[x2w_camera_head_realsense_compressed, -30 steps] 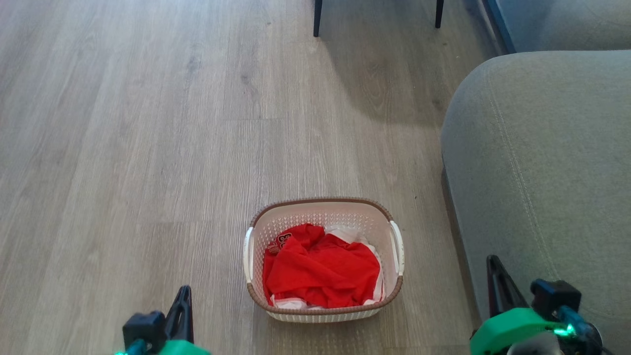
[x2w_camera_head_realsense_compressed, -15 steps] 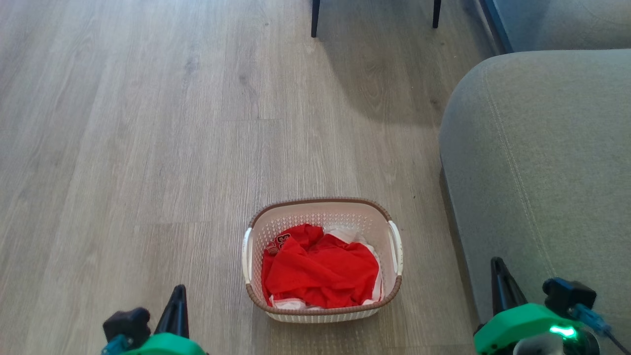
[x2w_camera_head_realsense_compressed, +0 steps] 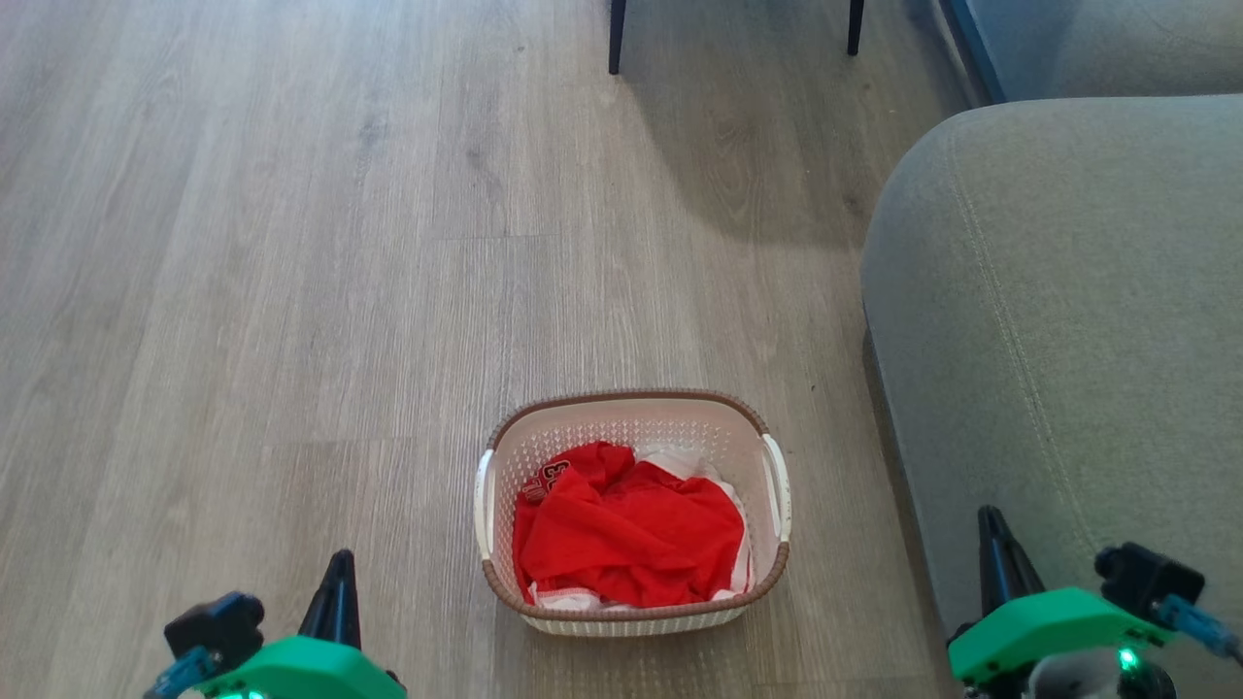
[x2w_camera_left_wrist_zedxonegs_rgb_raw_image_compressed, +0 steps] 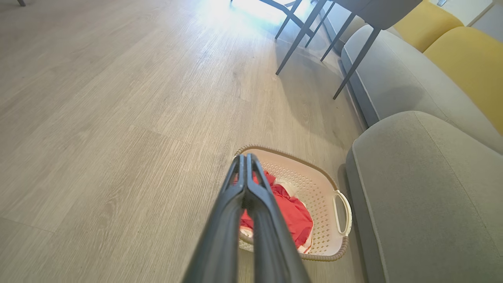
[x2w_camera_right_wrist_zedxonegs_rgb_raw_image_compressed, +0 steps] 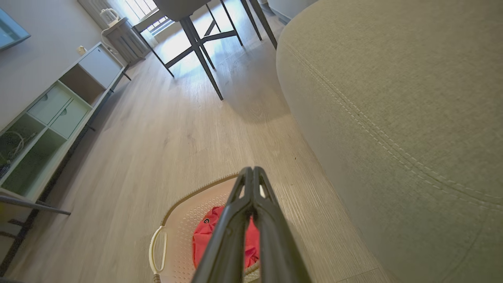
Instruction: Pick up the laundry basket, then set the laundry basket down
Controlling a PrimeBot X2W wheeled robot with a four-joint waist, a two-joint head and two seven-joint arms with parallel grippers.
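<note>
The small cream-white plastic laundry basket with a brown rim sits on the pale wood floor just beside the big grey cloth sofa, not lifted yet, while the left gripper and right gripper, both pressed together and empty, hang apart from it.

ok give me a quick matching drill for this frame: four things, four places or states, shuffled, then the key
Things:
1. laundry basket
2. red garment
3. sofa
4. left end effector

Places or states:
A. shut, holding nothing
B. crumpled inside the basket
C. standing upright on the wood floor
D. grey, just right of the basket in the head view

Pairs: 1-C, 2-B, 3-D, 4-A
</note>
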